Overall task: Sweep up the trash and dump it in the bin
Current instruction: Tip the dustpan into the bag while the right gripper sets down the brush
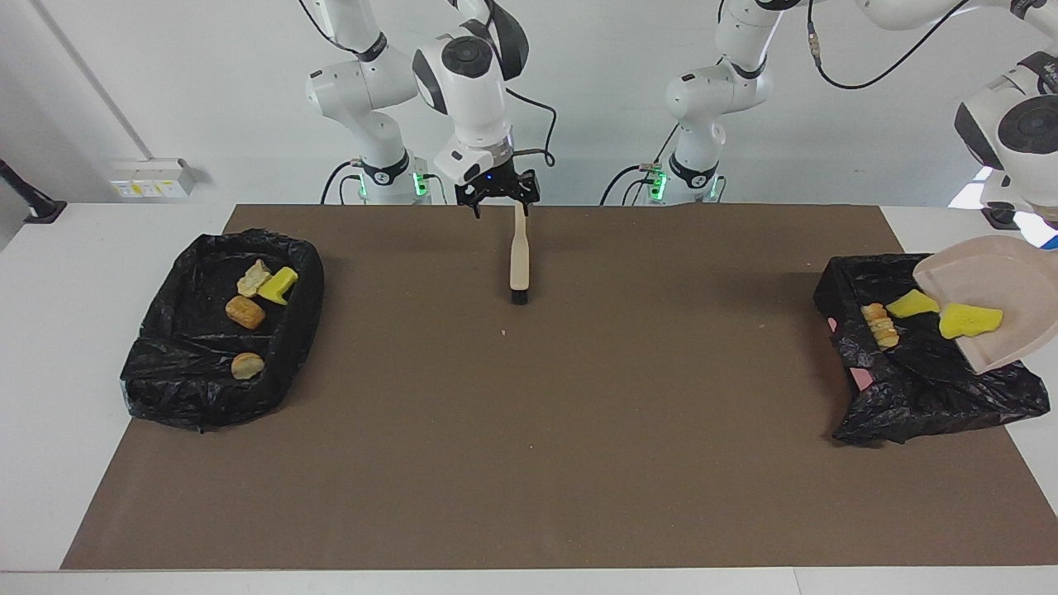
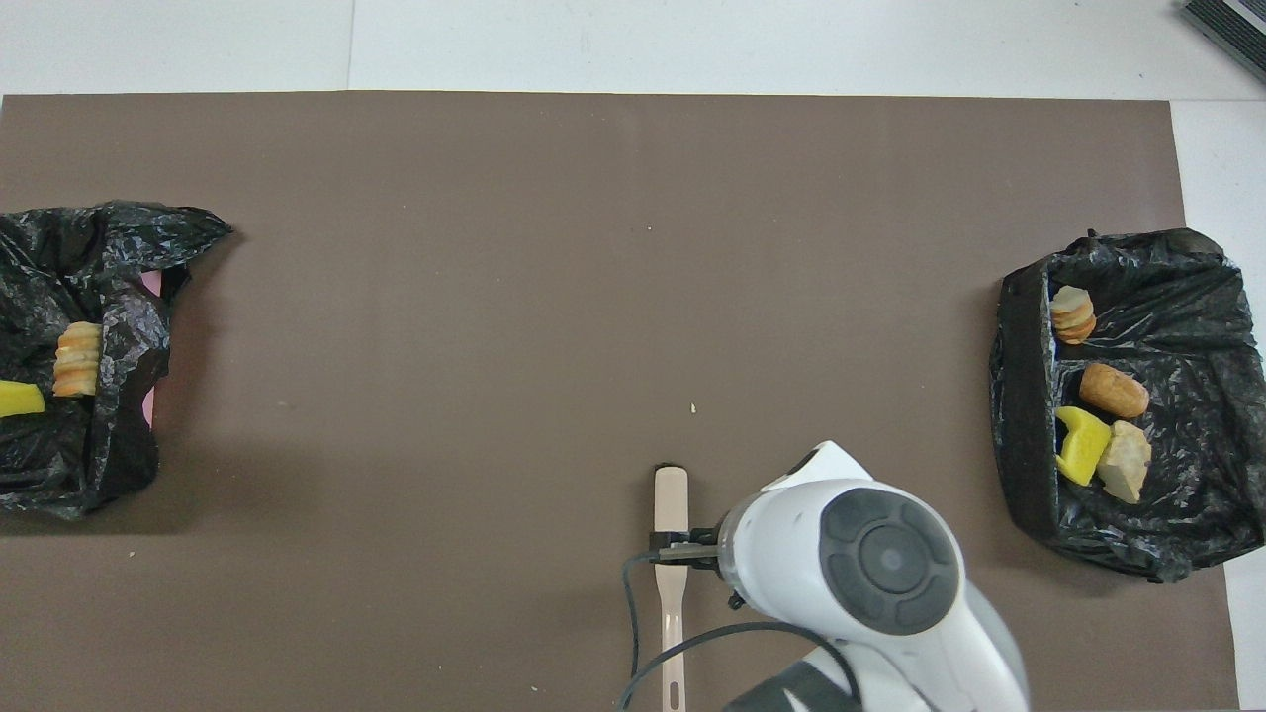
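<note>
**The room around my table**

I work at a white table [image 1: 50, 273] with a brown mat [image 1: 529, 430] spread over most of its top. A plain white wall [image 1: 207, 91] rises past its edge, carrying a small socket box [image 1: 153, 176] with yellow labels. Bright daylight [image 1: 979, 192] spills in at one corner. The light on the mat is even and soft.

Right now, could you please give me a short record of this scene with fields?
Brush: wooden-handled black-bristled brush lying flat on brown mat
Right gripper: open, over brush's wide end
Dustpan: pale pink plastic dustpan tilted over black-bagged bin at left arm's end; left gripper out of frame
Trash: yellow foam chunk on dustpan; bread piece in bag
Second black-bagged bin: four trash pieces inside
</note>
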